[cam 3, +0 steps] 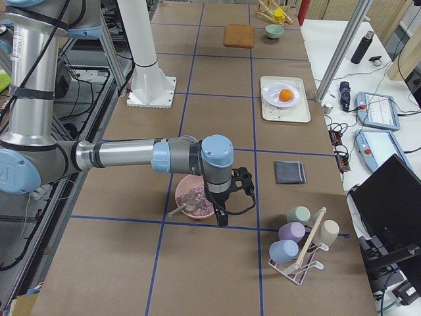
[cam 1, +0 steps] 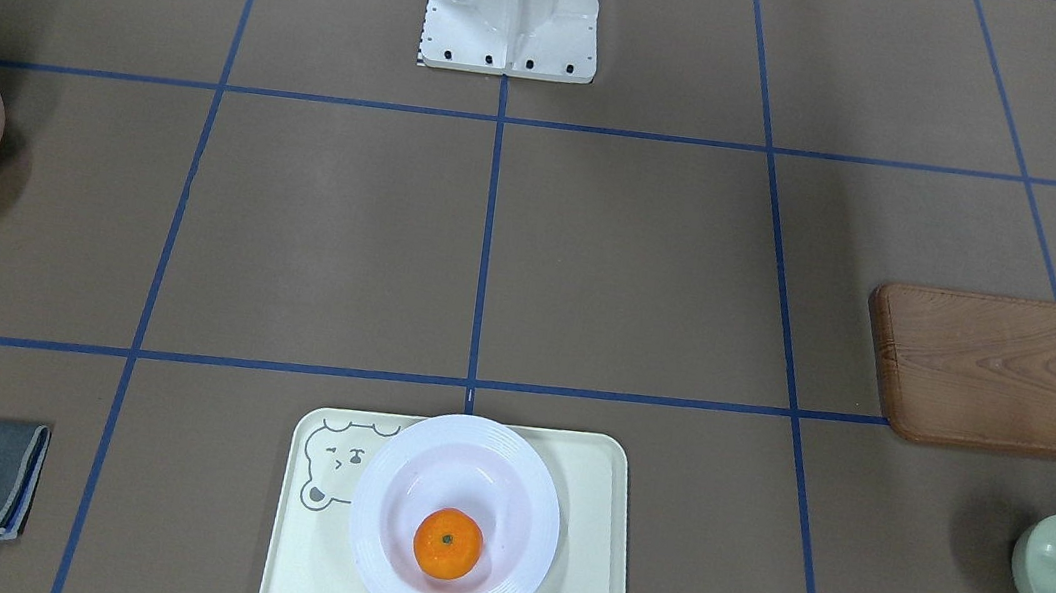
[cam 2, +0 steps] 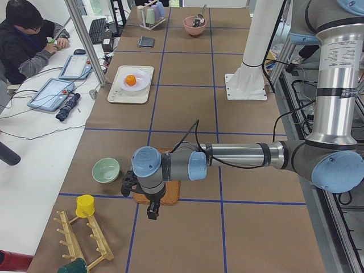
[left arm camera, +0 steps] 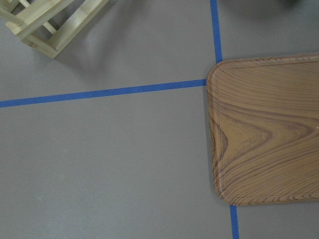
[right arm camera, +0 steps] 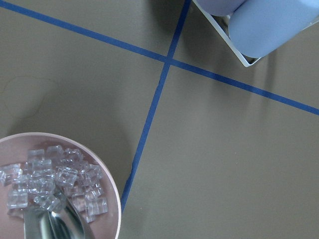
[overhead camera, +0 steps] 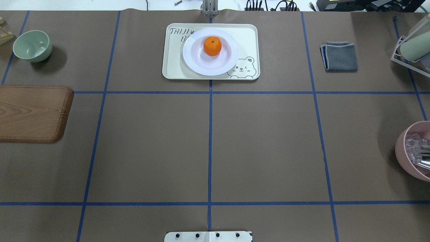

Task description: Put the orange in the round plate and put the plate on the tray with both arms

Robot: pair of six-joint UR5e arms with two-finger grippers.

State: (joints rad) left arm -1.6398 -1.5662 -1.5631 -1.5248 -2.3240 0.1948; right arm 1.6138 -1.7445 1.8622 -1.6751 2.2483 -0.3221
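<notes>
The orange lies in the white round plate, and the plate rests on the cream bear tray at the far middle of the table. From across the table, the orange, plate and tray sit at the bottom centre. My left gripper hangs over the wooden board's end, far from the tray. My right gripper hovers beside the pink bowl. Both show only in side views, and they are open.
A wooden board and a mint bowl lie on the left side. A folded grey cloth, a cup rack and a pink bowl with ice cubes stand on the right. A person sits at a side desk.
</notes>
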